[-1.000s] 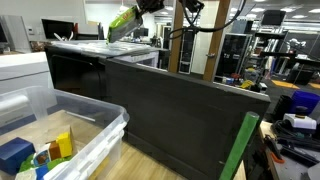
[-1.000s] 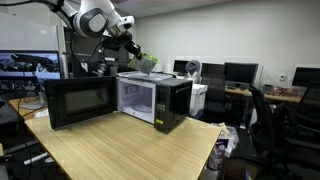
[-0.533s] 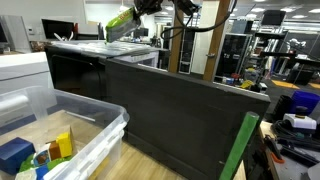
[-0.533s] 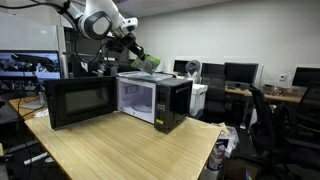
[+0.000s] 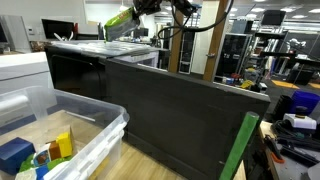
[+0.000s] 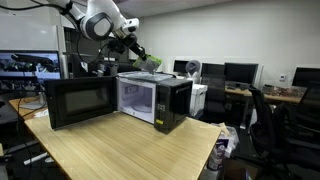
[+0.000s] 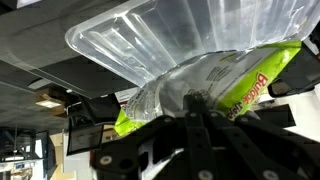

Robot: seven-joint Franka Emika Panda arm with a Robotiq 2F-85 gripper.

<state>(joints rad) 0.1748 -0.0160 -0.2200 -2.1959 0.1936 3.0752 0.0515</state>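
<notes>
Plastic fills the wrist view: a bag, silver-grey across the middle of the frame and printed green and yellow toward the right, is held by the gripper. Its dark fingers come in from the bottom centre and are clamped tight on the bag's lower edge, with no gap showing. In an exterior view the gripper sits at the very top edge, left of centre. The bag slants down to the left below it, in the air over a dark microwave in the left half. A broad dark panel fills the middle foreground, and a clear bin holding coloured blocks sits at the lower left. In an exterior view from farther off, the arm reaches in from the upper left. Here the gripper pinches the bag just above the top of the microwave, which stands on a wooden table with its door open to the left.
</notes>
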